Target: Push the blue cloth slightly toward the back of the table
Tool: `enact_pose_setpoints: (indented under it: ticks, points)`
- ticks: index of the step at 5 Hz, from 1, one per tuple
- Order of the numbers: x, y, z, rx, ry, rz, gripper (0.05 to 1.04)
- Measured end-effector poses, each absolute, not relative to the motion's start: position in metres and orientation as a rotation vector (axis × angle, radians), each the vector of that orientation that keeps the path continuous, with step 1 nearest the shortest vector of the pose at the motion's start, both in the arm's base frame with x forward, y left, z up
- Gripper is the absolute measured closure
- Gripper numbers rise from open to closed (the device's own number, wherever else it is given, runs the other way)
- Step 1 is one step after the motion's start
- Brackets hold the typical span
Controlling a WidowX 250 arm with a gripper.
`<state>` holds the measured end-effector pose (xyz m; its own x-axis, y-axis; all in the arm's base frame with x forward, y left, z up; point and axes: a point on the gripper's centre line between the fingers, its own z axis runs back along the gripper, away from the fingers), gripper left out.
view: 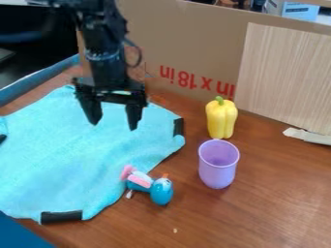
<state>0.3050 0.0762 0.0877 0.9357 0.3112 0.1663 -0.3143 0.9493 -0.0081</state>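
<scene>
My black gripper [115, 121] hangs above the upper part of a turquoise cloth [77, 160], its two fingers spread apart with nothing between them. The cloth lies on the brown table and has black pieces at its edges. Against the cloth's lower right edge rests a small blue toy [161, 191] with pink and white parts and an orange tip. A purple cup [218, 167] stands upright to the toy's right. Just behind the cup is a yellow bell pepper [221, 119] with a green stem, standing upright.
A cardboard panel [188, 53] with red print rises along the back, with a light wood-grain board [284, 77] at its right. A torn whitish strip [308, 136] lies at the right by the board's foot. Something blue [19, 235] fills the lower left corner.
</scene>
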Motion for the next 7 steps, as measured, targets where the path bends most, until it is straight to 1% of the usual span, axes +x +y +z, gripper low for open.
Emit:
enact_pose_setpoints:
  ticks: [1,2,3,4,5,6,7]
  points:
    - [0.308,0.080,0.080,-0.009,-0.175,0.321,0.084]
    - [0.309,0.090,0.068,0.005,-0.181,0.338,0.084]
    - [0.309,0.095,0.061,-0.028,-0.199,0.363,0.084]
    - [0.307,0.096,0.054,-0.038,-0.227,0.363,0.084]
    - [0.308,0.100,0.042,-0.044,-0.213,0.383,0.084]
    - [0.308,0.100,0.035,-0.061,-0.201,0.406,0.084]
    - [0.313,0.101,0.034,-0.063,-0.209,0.417,0.084]
